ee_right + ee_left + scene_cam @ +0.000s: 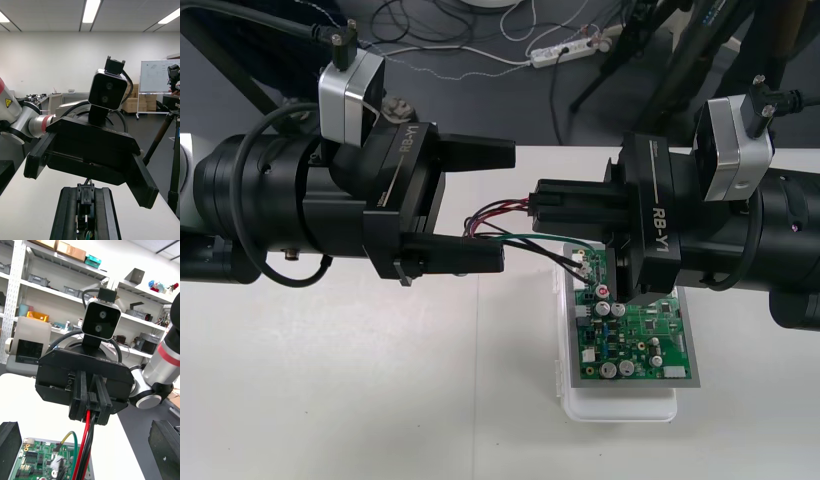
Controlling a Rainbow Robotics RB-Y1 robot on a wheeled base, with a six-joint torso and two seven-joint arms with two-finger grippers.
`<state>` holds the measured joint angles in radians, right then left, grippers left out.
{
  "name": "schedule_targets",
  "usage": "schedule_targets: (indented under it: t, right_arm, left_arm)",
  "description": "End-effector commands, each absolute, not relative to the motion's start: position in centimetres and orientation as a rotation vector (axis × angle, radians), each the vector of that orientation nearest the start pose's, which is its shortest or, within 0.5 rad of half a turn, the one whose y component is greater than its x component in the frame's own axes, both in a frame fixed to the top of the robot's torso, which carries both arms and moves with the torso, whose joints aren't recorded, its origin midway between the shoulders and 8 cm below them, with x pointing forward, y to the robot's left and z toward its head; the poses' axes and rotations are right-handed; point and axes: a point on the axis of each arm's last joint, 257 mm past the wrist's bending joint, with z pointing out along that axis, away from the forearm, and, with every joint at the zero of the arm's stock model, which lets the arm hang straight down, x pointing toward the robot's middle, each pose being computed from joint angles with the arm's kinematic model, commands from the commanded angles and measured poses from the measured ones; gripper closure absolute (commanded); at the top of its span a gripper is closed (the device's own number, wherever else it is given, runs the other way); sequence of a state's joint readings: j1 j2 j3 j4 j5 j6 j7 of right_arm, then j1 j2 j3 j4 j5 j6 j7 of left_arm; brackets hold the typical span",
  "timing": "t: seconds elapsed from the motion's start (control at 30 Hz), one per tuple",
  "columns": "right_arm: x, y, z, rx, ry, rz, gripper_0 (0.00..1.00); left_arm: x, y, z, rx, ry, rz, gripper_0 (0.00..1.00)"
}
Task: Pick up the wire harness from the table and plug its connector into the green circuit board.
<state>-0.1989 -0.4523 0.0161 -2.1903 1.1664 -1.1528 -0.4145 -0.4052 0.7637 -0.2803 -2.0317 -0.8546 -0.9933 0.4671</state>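
Observation:
The green circuit board (635, 335) lies on its white base (620, 405) at the right of the table. Above its far left corner my right gripper (536, 208) is shut on the wire harness (495, 212). Red, black and green wires run out from its fingertips, and green ones curve down towards the board's corner. My left gripper (508, 205) faces it, open, its fingers (480, 152) to the far and near sides of the wires. In the right wrist view the black plug (86, 197) sits between the shut fingers. In the left wrist view the wires (89, 420) hang over the board (33, 461).
Bare pale table (330, 400) spreads to the left and front of the board. Beyond the far edge, a white power strip (565, 50) and loose cables lie on the dark floor, with tripod legs (630, 60) at the right.

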Motion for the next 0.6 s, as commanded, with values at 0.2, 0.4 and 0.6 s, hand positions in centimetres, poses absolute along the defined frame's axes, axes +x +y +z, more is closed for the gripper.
schedule_targets:
  t: [0.2,0.4,0.6]
  right_arm:
    - [28.9,-1.5,2.8,-1.222,0.889,0.962,1.0]
    - [28.9,-1.4,2.9,-1.221,0.885,0.957,1.0]
    - [28.9,-1.4,2.9,-1.222,0.884,0.957,1.0]
  left_arm:
    - [28.3,-0.8,2.7,1.382,0.928,-1.151,0.0]
    - [27.8,-1.2,3.8,1.379,0.887,-1.145,0.0]
    - [27.3,-1.5,4.6,1.378,0.851,-1.126,0.0]
